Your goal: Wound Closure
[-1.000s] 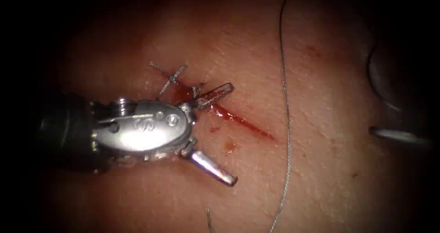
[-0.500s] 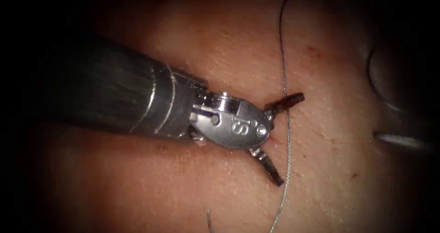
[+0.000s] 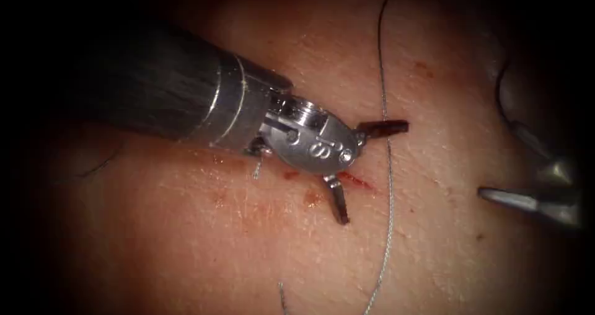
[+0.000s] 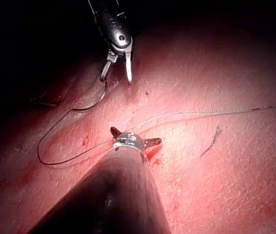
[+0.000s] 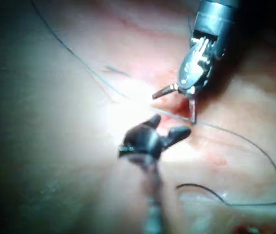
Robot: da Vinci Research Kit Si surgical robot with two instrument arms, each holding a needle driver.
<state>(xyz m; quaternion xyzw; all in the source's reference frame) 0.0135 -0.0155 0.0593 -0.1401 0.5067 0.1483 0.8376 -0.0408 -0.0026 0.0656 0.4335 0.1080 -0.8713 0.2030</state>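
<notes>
My left tool (image 3: 365,166) stands over the right end of the cut (image 3: 358,180), jaws wide open and holding nothing. The thread (image 3: 388,185) runs top to bottom under its upper jaw. My right tool (image 3: 499,163) sits at the far right edge of the endoscope view, off the cut. Its jaws (image 4: 115,79) are open and empty. A dark curved needle (image 4: 93,102) lies on the tissue (image 3: 434,247) close to the right tool, with the thread looping away from it (image 4: 45,158). The needle (image 5: 204,190) is in neither tool.
A short cut end of thread (image 3: 282,293) lies near the lower edge of the endoscope view, and another end (image 3: 257,169) peeks out under the left tool's wrist. Small spots of red fluid (image 3: 313,198) mark the tissue below the cut.
My left tool has swung from the stitched left end of the cut rightward to the thread, its shaft now covering the stitch. Its jaws stayed open. The right tool has edged in from the right.
</notes>
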